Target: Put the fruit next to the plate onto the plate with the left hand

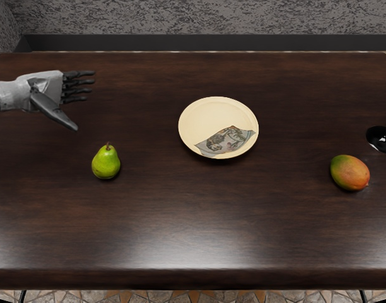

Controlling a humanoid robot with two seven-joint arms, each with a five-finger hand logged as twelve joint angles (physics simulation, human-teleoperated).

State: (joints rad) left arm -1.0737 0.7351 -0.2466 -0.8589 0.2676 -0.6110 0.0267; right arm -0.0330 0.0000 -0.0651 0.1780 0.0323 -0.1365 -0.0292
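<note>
A green pear [106, 162] stands upright on the dark table, left of the cream plate [209, 115]. The plate sits near the table's middle and bears a printed pattern on its lower right part. My left hand [68, 91] hovers at the far left, above and behind the pear, fingers stretched out and thumb pointing down; it holds nothing. A red-green mango [349, 172] lies at the right side. A small black-and-white part of the right hand [382, 138] peeks in at the right edge.
The dark wooden table [193, 240] spans the whole view, with its front edge near the bottom. A grey wall runs behind its far edge.
</note>
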